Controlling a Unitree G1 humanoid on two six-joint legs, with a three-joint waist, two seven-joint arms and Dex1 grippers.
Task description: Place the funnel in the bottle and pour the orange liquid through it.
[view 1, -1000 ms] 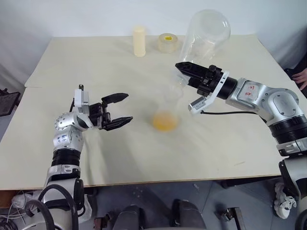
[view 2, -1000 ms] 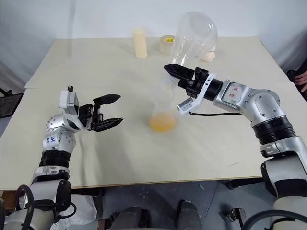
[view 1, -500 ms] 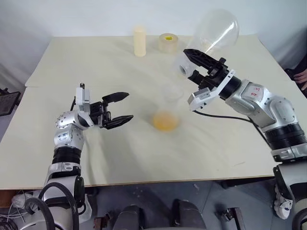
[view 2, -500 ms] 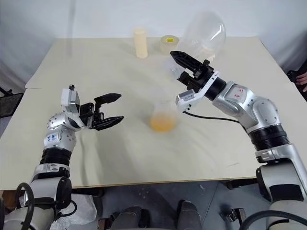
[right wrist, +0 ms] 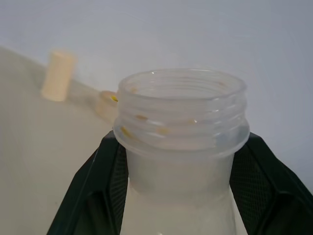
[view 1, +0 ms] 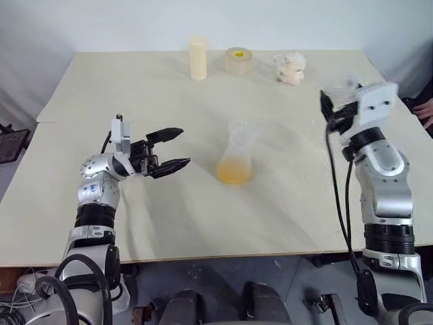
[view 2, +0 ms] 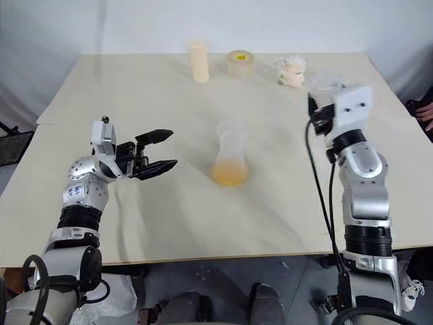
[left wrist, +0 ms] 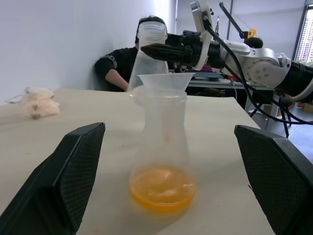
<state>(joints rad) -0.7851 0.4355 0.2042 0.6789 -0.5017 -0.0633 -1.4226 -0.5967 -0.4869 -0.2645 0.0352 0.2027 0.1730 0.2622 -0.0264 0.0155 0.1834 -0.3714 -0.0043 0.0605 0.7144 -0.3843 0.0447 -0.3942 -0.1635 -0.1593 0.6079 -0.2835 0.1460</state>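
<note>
Counter (view 1: 135,223): pale top across the whole head view; it carries the bottle at centre, with a cream cylinder (view 1: 197,58) and a tape roll (view 1: 238,61) along the upper edge
Pouring vessel (right wrist: 181,98): clear, threaded mouth turned up and flecked with orange drops, held at the right of the frame, well apart from the bottle
Bottle (view 1: 238,152): standing upright at the centre of the frame, long axis vertical, neck up, nothing touching it
Right claw (right wrist: 181,139): clamped on the pouring vessel's neck, one black finger on each side
Left claw (view 1: 184,146): fingers spread wide, nothing between them, at the left of the frame and pointing across toward the bottle; the bottle sits square between the fingers in the left wrist view, near but not touched
Funnel (left wrist: 166,81): seated in the bottle's neck, flared mouth up
Orange liquid (view 1: 235,172): shallow pool in the bottle's wide base
Judgement: the pour looks finished; the left claw is the nearer to the bottle and lines up with its side, across the upright axis
</note>
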